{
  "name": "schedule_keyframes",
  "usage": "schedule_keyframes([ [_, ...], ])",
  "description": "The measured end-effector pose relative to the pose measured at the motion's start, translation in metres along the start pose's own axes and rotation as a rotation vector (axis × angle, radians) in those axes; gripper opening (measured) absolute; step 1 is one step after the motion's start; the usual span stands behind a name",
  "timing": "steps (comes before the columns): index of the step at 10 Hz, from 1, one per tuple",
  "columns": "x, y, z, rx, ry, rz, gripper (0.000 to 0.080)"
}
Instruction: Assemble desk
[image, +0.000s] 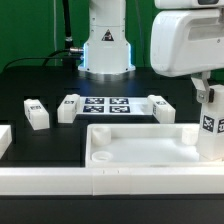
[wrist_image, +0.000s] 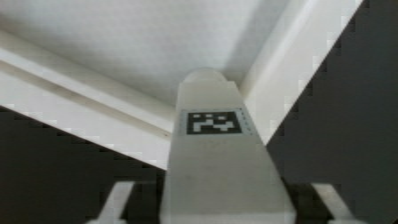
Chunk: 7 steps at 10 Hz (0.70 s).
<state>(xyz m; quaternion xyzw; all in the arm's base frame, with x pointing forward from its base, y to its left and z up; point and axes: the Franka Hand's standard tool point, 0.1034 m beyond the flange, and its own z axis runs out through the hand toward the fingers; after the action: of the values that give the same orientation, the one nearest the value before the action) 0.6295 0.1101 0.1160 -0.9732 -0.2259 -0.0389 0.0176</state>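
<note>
The white tray-like tabletop (image: 140, 146) lies in front of the marker board. My gripper (image: 208, 92) is at the exterior view's right, shut on a white square leg (image: 211, 125) with a tag. It holds the leg upright at the tabletop's right end. In the wrist view the leg (wrist_image: 217, 140) runs out from between my fingers (wrist_image: 125, 200) toward a corner of the tabletop (wrist_image: 143, 50). I cannot tell whether the leg's far end touches the tabletop. Three more legs lie on the table: two on the left (image: 36, 113) (image: 69, 107) and one on the right (image: 162, 107).
The marker board (image: 107, 105) lies flat between the loose legs. A long white border rail (image: 100, 182) runs along the front, and another piece of rail (image: 5, 140) sits at the left edge. The robot base (image: 106, 45) stands at the back.
</note>
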Motion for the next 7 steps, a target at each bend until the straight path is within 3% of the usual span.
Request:
schedule_keyframes([
  [1,0.0003,-0.0007,0.0001,0.003,0.002,0.037,0.0286],
  [7,-0.0014,-0.0022,0.0017,0.011,0.051,0.812,0.0287],
])
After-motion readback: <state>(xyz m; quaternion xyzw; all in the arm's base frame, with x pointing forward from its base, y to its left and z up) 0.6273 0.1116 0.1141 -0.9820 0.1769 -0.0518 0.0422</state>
